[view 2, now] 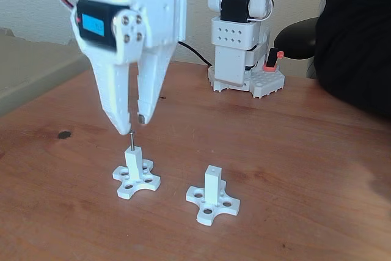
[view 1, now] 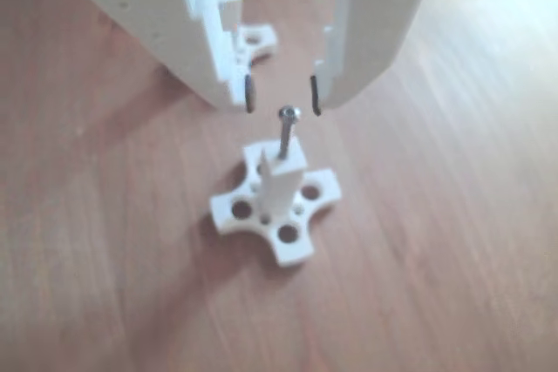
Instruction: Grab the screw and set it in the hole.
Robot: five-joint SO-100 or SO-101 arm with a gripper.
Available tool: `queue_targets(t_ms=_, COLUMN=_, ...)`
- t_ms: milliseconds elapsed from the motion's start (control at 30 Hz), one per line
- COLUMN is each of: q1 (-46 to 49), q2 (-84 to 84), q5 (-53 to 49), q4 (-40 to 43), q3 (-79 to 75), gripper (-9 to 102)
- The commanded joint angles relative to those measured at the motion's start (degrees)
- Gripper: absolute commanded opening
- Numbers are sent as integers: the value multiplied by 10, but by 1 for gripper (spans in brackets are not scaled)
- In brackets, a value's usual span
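hand (view 1: 282, 95) hanging open, gripping nothing, fingertips flanking the screw head | screw (view 1: 286, 133) standing upright in the hole atop the left post (view 2: 134, 161) | second post (view 2: 212, 186) sitting to its right on the worktop (view 2: 305, 169)
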Motion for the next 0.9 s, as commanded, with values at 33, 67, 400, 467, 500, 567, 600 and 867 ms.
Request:
queue_targets(t_ms=33, q1=-6, q2=11, q5=-3, q4=-7, q3=-50, gripper=9)
queue_targets(t_ms=67, q1=-6, q2=9, q5=-3, q4=-8, q3=-51, gripper=9)
queue_targets(t_ms=400, q1=2, q2=-3, q5=-5, q4=-18, q3=-56, gripper=9)
queue_targets(t_ms=467, q1=4, q2=-4, q5=-6, q4=-18, q3=-56, gripper=9)
queue_targets(t_ms=500, q1=4, q2=-4, q5=-6, q4=-19, q3=-57, gripper=9)
queue_targets(t_ms=567, q1=5, q2=-4, q5=-7, q4=-19, q3=-57, gripper=9)
queue_targets(t_ms=600, q1=5, q2=-4, q5=-7, q4=-19, q3=-57, gripper=9)
queue_targets(t_ms=867, q1=10, q2=-9, q5=-11, q4=-20, q3=-59, gripper=9)
